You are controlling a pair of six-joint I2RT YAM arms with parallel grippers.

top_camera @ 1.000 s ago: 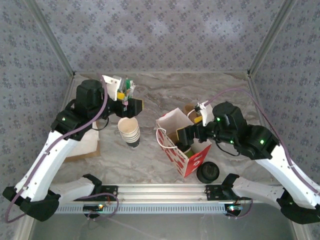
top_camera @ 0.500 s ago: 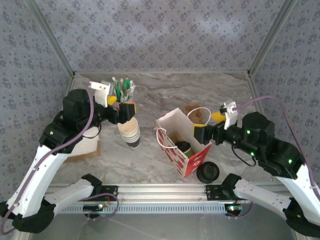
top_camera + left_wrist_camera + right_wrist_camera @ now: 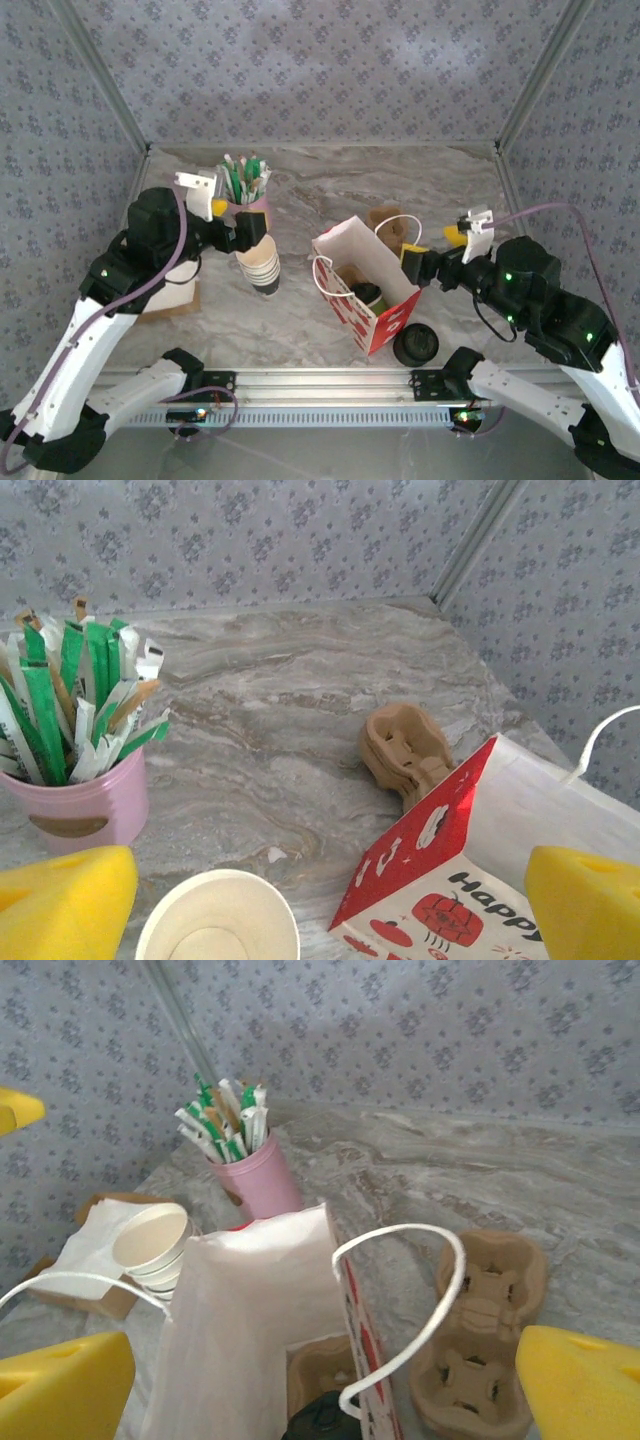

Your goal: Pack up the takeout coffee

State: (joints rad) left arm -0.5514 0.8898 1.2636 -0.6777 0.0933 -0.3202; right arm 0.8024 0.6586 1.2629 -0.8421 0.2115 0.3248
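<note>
Nearest the arm bases there's a pile of black lids point(image 3: 415, 344) on the table point(image 3: 450, 190), just beside the red side of the paper bag point(image 3: 342, 248). The coffee point(image 3: 368, 294) is already down inside that bag, with its dark lid showing near the bottom. I can't tell if it's standing dead straight.

The right gripper point(image 3: 418, 262) hangs just off the bag's right edge with its jaws spread wide, holding nothing. The left gripper point(image 3: 252, 230) is the same, wide open and empty, sitting right over the stack of paper cups point(image 3: 260, 258).

What I'd worry about:
- **Handle:** the bag's white handle point(image 3: 400, 1228) loops up close to the right fingers. If one snags, the bag could go over, coffee and all.
- **Bag:** it looks light and leans a bit, so any nudge on the rim might tip it.
- **Cup stack:** a low swing from the left arm could topple it.

Further back are the cardboard cup carrier point(image 3: 480, 1340) and the pink pot of stir sticks point(image 3: 246, 200), neither well clear, with the pot close to the left gripper and the carrier near the right one.
</note>
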